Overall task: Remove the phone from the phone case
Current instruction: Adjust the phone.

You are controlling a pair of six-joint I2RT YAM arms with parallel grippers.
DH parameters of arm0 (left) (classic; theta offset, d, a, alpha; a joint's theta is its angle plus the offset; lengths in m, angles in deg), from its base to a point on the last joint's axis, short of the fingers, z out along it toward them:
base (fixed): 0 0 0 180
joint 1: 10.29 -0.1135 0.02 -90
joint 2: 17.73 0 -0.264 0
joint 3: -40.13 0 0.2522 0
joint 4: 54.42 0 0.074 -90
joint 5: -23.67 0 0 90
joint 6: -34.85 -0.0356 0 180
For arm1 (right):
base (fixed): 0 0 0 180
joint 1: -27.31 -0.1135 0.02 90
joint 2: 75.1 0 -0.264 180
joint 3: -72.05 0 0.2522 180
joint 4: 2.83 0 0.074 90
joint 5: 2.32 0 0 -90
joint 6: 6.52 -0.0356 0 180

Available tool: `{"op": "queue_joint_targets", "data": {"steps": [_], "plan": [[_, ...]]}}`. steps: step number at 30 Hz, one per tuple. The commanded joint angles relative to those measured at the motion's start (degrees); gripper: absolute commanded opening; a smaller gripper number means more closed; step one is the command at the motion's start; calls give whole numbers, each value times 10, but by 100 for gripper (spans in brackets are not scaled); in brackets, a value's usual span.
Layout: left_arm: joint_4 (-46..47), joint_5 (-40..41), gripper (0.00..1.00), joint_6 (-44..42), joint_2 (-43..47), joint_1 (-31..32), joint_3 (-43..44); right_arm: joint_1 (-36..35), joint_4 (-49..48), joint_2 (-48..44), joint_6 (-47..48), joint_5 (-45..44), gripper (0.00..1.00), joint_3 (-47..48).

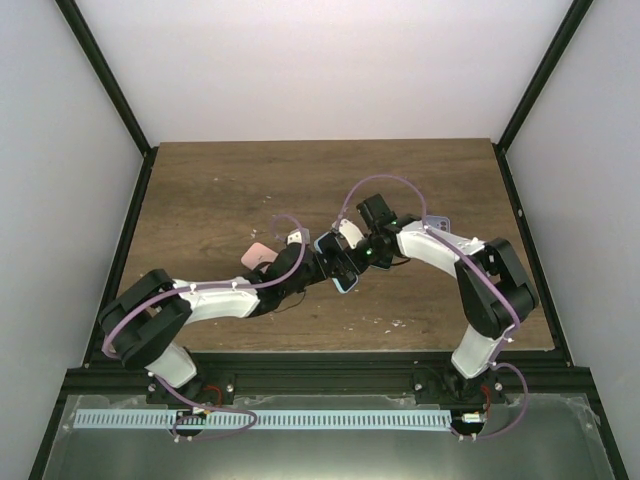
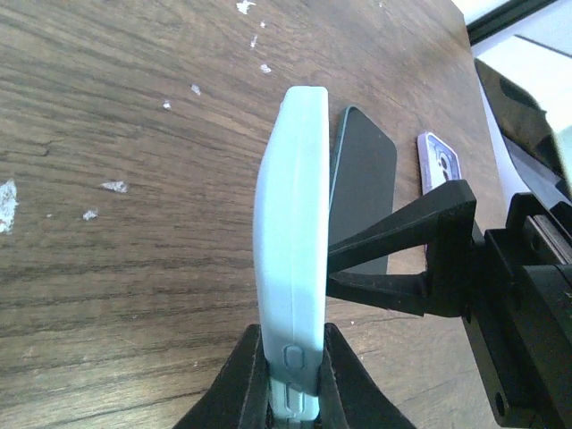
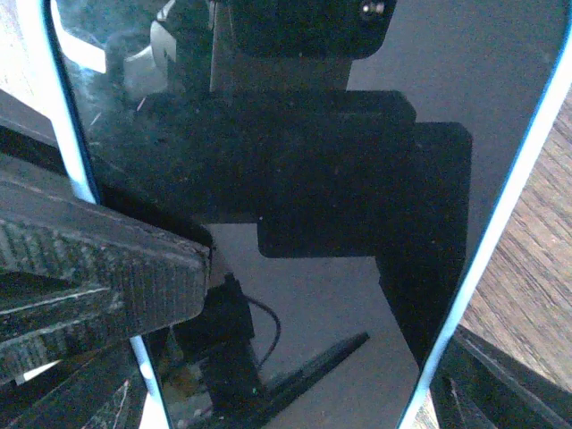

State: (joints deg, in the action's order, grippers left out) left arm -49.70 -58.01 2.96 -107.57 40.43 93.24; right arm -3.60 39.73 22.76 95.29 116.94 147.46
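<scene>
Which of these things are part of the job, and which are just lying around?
Job: light blue phone case, the phone inside it, left gripper clamped on the case, right gripper at the phone.
Lying about: dark phone, purple-and-white item beyond it, pink item.

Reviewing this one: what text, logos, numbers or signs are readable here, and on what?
None readable.
The light blue phone case bears no marking in view.
The phone screen is dark, showing only reflections.
The small purple-rimmed item lying on the table is too small and blurred to read.
</scene>
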Motion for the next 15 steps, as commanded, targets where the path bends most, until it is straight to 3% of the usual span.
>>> {"op": "queue_joint_targets", "data": {"steps": [1,7,11,15], "plan": [[42,-5,4,-20,2,-3,11,-8,-14,-18,12,29,54,1],[23,-23,0,-87,62,-21,-13,5,-1,-49,22,56,73,7],[-38,-81,0,-180,140,-26,-21,52,5,-118,40,130,79,4],[-30,-170,0,-245,242,-26,-60,97,8,-212,70,169,91,0]]}}
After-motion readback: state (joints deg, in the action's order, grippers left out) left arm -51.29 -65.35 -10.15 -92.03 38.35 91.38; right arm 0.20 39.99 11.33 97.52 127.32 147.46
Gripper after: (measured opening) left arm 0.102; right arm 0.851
